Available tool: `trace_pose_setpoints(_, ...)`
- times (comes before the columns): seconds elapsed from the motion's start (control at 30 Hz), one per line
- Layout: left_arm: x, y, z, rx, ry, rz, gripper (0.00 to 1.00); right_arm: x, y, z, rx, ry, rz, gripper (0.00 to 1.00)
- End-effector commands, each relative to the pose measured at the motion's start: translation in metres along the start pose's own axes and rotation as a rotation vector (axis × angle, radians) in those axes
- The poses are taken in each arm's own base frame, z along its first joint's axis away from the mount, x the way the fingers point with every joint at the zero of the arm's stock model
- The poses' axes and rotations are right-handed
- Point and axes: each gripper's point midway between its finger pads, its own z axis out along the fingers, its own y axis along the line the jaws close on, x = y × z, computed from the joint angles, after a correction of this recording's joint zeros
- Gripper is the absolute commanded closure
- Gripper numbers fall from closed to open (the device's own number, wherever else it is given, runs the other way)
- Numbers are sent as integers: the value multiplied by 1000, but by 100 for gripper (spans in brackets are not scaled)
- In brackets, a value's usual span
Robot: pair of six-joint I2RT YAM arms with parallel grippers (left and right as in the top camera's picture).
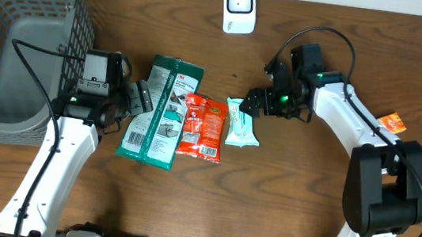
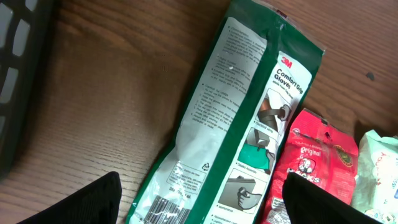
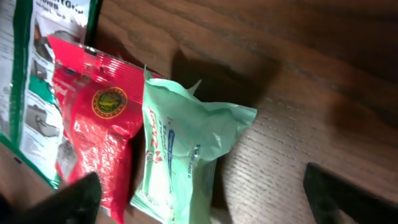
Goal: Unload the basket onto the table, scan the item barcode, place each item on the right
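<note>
Mint-green packet (image 1: pixel 242 126) lies flat on bench (image 1: pixel 290 191), just right of red snack bag (image 1: pixel 203 127), well below white scanner (image 1: pixel 239 7). Right fingers (image 3: pixel 354 199) spread wide over it, pinching nothing. Left fingers (image 2: pixel 81 202) spread too, above green glove pack (image 2: pixel 236 124), empty.

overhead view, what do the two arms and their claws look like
Both arms have white links with black joint housings. The left arm carries a black cable along it; the right arm has one looping over its wrist. Small green lights glow near both wrists. The left claw and right claw are black.
</note>
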Motion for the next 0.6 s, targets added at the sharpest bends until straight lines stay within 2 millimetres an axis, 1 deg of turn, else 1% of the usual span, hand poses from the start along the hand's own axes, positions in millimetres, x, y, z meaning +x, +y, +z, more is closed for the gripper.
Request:
trace_pose_setpoints(0.0, -6, 0, -4, -6, -18, -8, 17, 11, 6, 11, 13, 18, 9, 29)
trace_pose_setpoints(0.03, -6, 0, -4, -6, -18, -8, 17, 15, 8, 16, 10, 21, 18, 33)
trace_pose_setpoints(0.07, -6, 0, -4, -6, -18, -8, 17, 20, 12, 24, 5, 21, 18, 41)
trace_pose_setpoints(0.1, -6, 0, -4, -6, -18, -8, 17, 23, 13, 28, 8, 23, 22, 51)
trace_pose_setpoints(0.13, -6, 0, -4, -6, -18, -8, 17, 27, 11, 32, 26, 27, 38, 57)
trace_pose_setpoints(0.2, -6, 0, -4, -6, -18, -8, 17, 35, 1, 39, 83, 29, 51, 62)
trace_pose_setpoints(0.23, -6, 0, -4, -6, -18, -8, 17, 37, -1, 41, 98, 26, 46, 74)
trace_pose_setpoints(0.27, -6, 0, -4, -6, -18, -8, 17, 37, -1, 43, 95, 22, 40, 83)
trace_pose_setpoints(0.3, -6, 0, -4, -6, -18, -8, 17, 35, 0, 43, 93, 13, 30, 99)
trace_pose_setpoints(0.37, -6, 0, -4, -6, -18, -8, 17, 30, 4, 43, 69, -5, -34, 99)
trace_pose_setpoints(0.43, -6, 0, -4, -6, -18, -8, 17, 20, 7, 33, 50, -32, -79, 99)
trace_pose_setpoints(0.5, -6, 0, -4, -6, -18, -8, 17, 8, 2, 16, 76, -70, -78, 99)
trace_pose_setpoints(0.57, -6, 0, -4, -6, -18, -8, 17, -2, -17, -12, 244, -109, -70, 99)
